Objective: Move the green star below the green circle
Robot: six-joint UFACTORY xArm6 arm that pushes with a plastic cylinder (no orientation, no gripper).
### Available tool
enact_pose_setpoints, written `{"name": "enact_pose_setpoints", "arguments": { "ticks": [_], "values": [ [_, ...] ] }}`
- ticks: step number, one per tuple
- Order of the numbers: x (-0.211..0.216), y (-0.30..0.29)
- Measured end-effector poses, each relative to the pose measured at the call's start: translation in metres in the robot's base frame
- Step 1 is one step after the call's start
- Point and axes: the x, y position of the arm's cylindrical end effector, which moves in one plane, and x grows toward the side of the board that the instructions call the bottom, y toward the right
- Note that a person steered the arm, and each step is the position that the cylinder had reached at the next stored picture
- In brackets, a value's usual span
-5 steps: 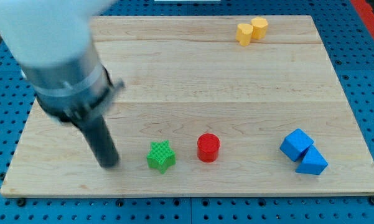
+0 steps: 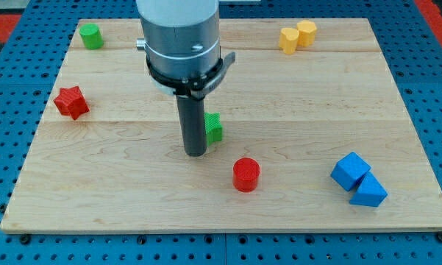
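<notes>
The green star (image 2: pixel 215 127) lies near the board's middle, mostly hidden behind my rod. My tip (image 2: pixel 195 153) rests on the board just left of and slightly below the star, touching or nearly touching it. The green circle (image 2: pixel 92 35) is a small cylinder at the board's top left corner, far up and left of the star.
A red star (image 2: pixel 71 101) lies at the left. A red cylinder (image 2: pixel 246 174) stands right of and below my tip. Two yellow blocks (image 2: pixel 297 36) sit at the top right. Two blue blocks (image 2: pixel 359 179) sit at the bottom right. The wooden board (image 2: pixel 316 103) ends on all sides.
My rod has moved from the board's left to its middle. The green star has shifted up and a little right from the lower edge. The green circle and red star are now uncovered.
</notes>
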Motion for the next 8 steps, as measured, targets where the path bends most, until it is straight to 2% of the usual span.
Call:
{"name": "enact_pose_setpoints", "arguments": {
  "ticks": [1, 2, 3, 5, 6, 7, 8],
  "values": [
    [0.012, 0.003],
    [-0.018, 0.015],
    [-0.041, -0.001],
    [-0.034, -0.001],
    [-0.008, 0.000],
    [-0.007, 0.006],
    [-0.005, 0.040]
  ]
}}
